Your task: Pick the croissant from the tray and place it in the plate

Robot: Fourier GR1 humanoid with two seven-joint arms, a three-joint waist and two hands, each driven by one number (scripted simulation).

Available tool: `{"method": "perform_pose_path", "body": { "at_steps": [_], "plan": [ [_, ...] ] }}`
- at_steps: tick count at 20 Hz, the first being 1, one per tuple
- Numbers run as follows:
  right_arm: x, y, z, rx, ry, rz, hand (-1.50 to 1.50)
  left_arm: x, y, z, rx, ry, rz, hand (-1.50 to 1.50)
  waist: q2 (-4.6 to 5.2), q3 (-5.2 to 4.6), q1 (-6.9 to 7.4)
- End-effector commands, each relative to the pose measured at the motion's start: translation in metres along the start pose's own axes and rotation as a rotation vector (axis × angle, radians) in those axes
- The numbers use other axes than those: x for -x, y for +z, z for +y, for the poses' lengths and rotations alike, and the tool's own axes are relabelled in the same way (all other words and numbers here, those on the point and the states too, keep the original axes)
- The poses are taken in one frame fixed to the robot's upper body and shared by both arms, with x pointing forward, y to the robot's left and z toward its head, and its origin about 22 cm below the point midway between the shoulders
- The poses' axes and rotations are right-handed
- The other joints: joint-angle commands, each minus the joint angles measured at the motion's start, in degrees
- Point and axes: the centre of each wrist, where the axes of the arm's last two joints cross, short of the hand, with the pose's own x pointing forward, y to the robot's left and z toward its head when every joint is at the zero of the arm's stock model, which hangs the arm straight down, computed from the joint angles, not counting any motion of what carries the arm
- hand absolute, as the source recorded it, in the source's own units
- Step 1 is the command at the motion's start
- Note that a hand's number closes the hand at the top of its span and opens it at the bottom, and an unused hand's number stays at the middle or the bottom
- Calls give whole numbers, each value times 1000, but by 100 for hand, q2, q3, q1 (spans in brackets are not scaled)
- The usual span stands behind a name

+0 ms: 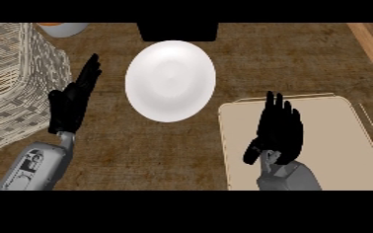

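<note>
A white plate (170, 80) lies on the brown counter, left of a beige tray (331, 143). My right hand (279, 131) hovers over the tray's left half, open, with its fingers straight and pointing away from me. No croissant shows anywhere; the right hand covers part of the tray and may hide it. At the left, my left hand (73, 101) rests open with its fingers up, between the plate and a basket.
A woven wicker basket (25, 79) fills the left edge. A black object (178, 31) stands just behind the plate. A grey bowl with orange contents (64, 28) sits at the back left. A light wooden strip (362, 37) runs along the back right.
</note>
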Motion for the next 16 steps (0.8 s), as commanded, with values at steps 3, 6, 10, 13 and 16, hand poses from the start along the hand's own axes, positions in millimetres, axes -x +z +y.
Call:
{"method": "perform_pose_path", "body": {
  "at_steps": [3,6,10,13,16],
  "plan": [
    [18,-9,11,-103,143,216,-150,16,14,-10,20,6,9,0,0,3,0],
    [15,-7,11,-115,118,233,-150,-2,-2,-16,-1,1,-4,0,4,7,-7],
    [14,-25,3,-135,130,237,-150,-1,-11,8,3,1,4,0,19,6,20],
    [39,-14,14,-153,132,256,-150,1,0,4,-1,3,4,0,0,7,-7],
    [41,-19,38,-152,136,272,-150,-11,-5,-6,-3,19,11,0,6,10,14]
  ]
}}
